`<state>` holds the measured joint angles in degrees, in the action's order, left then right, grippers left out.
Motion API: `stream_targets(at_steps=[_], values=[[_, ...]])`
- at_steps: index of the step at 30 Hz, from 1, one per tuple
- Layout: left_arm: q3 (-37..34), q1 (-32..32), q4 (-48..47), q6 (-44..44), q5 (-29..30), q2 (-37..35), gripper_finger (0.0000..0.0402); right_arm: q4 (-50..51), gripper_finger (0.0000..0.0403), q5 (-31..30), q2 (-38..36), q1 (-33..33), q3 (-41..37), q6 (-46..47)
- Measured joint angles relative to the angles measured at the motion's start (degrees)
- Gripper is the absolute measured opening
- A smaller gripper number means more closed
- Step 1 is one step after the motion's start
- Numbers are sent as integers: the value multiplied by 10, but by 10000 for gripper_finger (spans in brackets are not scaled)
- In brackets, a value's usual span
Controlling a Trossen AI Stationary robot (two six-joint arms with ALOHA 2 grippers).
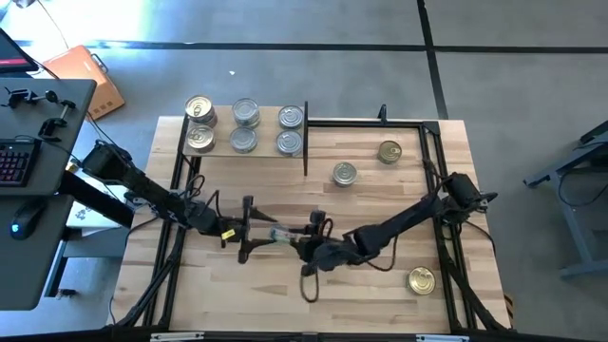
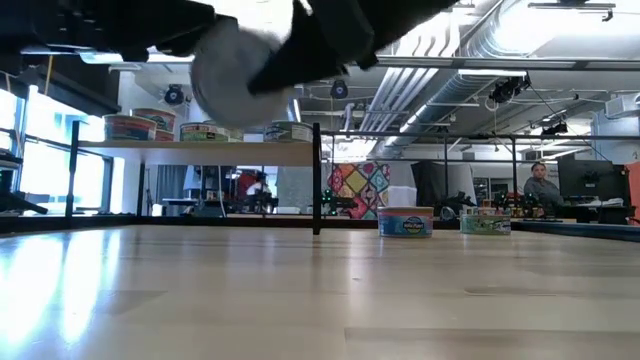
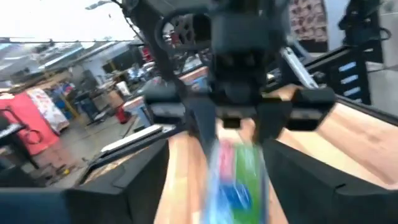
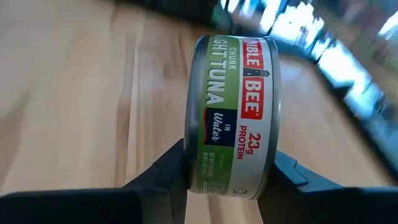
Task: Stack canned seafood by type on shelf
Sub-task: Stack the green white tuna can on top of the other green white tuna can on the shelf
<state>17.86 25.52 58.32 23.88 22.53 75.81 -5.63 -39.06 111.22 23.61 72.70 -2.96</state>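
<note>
Light-wood tabletop (image 1: 285, 294), shelf (image 1: 245, 152) at far left corner carrying seven tins, three loose tins (image 1: 344, 174) on the right half. Mid-table handover in progress: right tool (image 4: 227, 171) clenched across the flat faces of a green-label tuna tin (image 4: 233, 112); left tool (image 1: 249, 231) spread, released, just beside. Best kept level, grip firm, carried clear of the shelf upright.

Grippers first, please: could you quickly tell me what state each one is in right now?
Left gripper: open, holding nothing.
Right gripper: shut on a tuna can, gripped across its flat ends, above mid-table.
</note>
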Motion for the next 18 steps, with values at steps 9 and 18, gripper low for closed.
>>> stream_targets(at_steps=[9, 18], values=[[91, 0, -241, -10, 55, 11, 271, 111, 122, 69, 3, -44, 30, 89], [191, -4, -389, -33, 116, 73, 266, 107, 122, 92, 17, -54, 30, 90]])
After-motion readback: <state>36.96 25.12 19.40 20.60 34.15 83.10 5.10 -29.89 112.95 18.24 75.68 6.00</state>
